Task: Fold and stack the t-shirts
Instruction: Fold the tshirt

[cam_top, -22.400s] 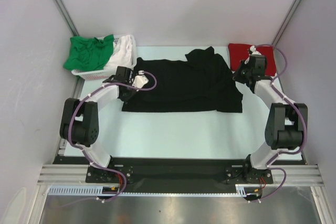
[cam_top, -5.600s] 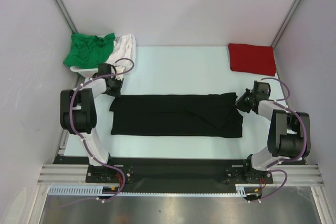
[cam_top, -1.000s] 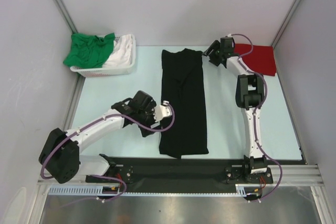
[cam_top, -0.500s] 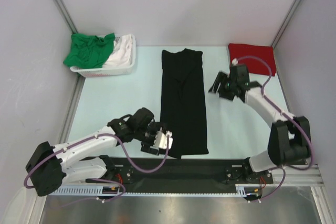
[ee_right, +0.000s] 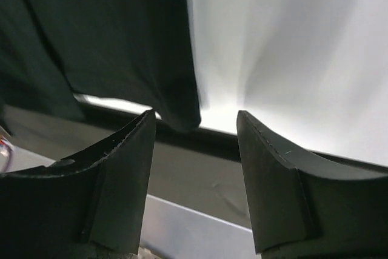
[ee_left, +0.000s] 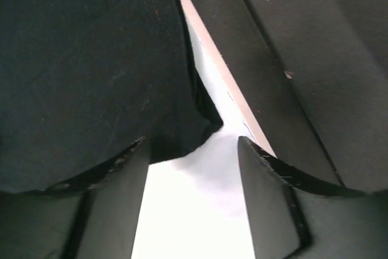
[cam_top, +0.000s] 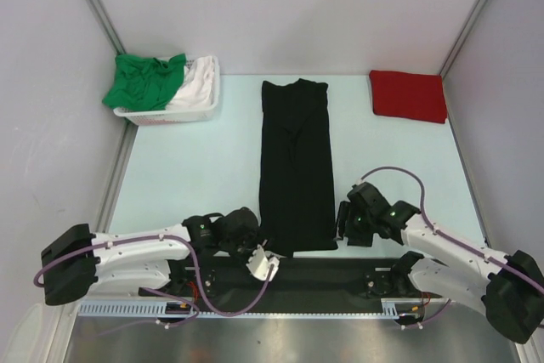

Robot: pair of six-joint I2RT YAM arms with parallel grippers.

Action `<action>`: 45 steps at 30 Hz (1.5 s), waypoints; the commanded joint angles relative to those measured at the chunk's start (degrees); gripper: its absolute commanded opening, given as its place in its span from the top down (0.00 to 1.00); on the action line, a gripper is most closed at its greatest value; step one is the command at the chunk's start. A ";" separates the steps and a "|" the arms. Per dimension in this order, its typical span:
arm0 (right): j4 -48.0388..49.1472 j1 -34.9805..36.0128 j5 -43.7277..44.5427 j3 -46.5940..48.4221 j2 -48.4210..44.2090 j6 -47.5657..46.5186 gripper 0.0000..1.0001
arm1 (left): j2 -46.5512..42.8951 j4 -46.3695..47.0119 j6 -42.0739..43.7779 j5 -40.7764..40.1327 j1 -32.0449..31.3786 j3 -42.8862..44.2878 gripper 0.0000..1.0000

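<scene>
The black t-shirt lies folded into a long narrow strip down the middle of the table. My left gripper is low at the strip's near left corner, jaws open. In the left wrist view that corner lies just ahead of the left gripper. My right gripper is open beside the near right corner. The right wrist view shows that corner just beyond the right gripper. The red t-shirt lies folded at the back right. The green t-shirt and white t-shirt are bunched at the back left.
The white basket holds the green and white shirts at the back left. The black base rail runs along the table's near edge, right under both grippers. Grey walls close in the table on three sides.
Both arms have swung down to the near end of the black strip, the right from the middle right. Both grippers' jaws have widened, the left's more. Only the black shirt has moved.
</scene>
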 commanded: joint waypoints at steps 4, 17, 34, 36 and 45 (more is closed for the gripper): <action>6.30 7.26 1.68 -1.78 5.26 8.44 0.41 | 4.51 6.05 -0.30 -1.40 -0.35 -0.25 0.37; 4.81 4.72 2.73 2.53 5.71 4.31 0.97 | 6.63 8.86 -6.37 -0.60 -0.36 0.71 1.00; 11.65 -14.33 -4.83 26.16 23.27 -13.35 1.00 | 13.55 9.56 -17.87 16.88 30.03 19.24 1.00; 12.71 -15.58 -4.74 31.24 28.43 -14.76 1.00 | 19.35 9.83 -20.76 17.06 31.89 24.41 1.00; 16.93 -22.00 -6.59 44.44 45.07 -17.58 1.00 | 41.93 4.39 -29.83 11.26 38.31 46.39 1.00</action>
